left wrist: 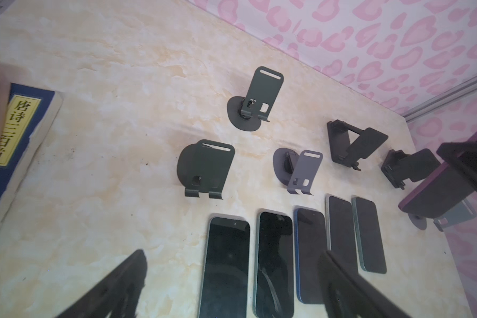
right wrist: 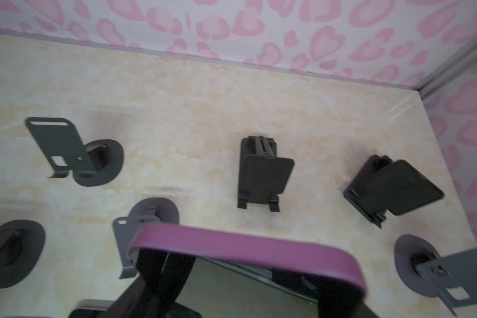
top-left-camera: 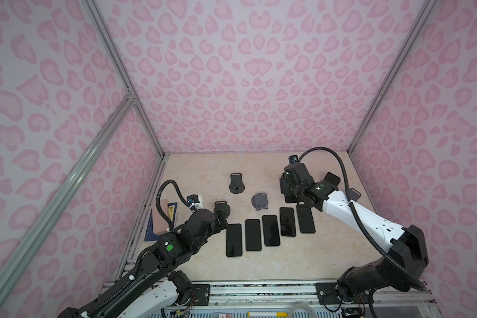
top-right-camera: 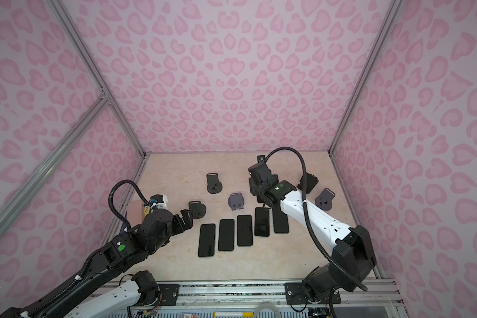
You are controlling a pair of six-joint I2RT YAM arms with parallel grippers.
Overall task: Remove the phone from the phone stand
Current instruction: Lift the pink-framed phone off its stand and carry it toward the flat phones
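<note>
My right gripper [right wrist: 245, 275] is shut on a purple phone [right wrist: 245, 246], one finger [right wrist: 163, 275] on each long side. It holds the phone [left wrist: 435, 190] tilted in the air above the table's right half, touching no stand. A grey phone stand [left wrist: 452, 217] sits empty just beyond it. In both top views the wrist hides most of the phone and the right gripper [top-left-camera: 287, 192]. My left gripper [left wrist: 232, 275] hangs open over the left end of a row of phones, gripping nothing.
Several dark phones [top-left-camera: 270, 230] lie flat in a row mid-table. Empty stands stand behind them: dark ones [top-left-camera: 236, 183] [top-left-camera: 221, 208], a grey one [top-left-camera: 260, 202], black ones [right wrist: 265, 170] [top-left-camera: 332, 179]. A book [top-left-camera: 163, 217] lies by the left wall.
</note>
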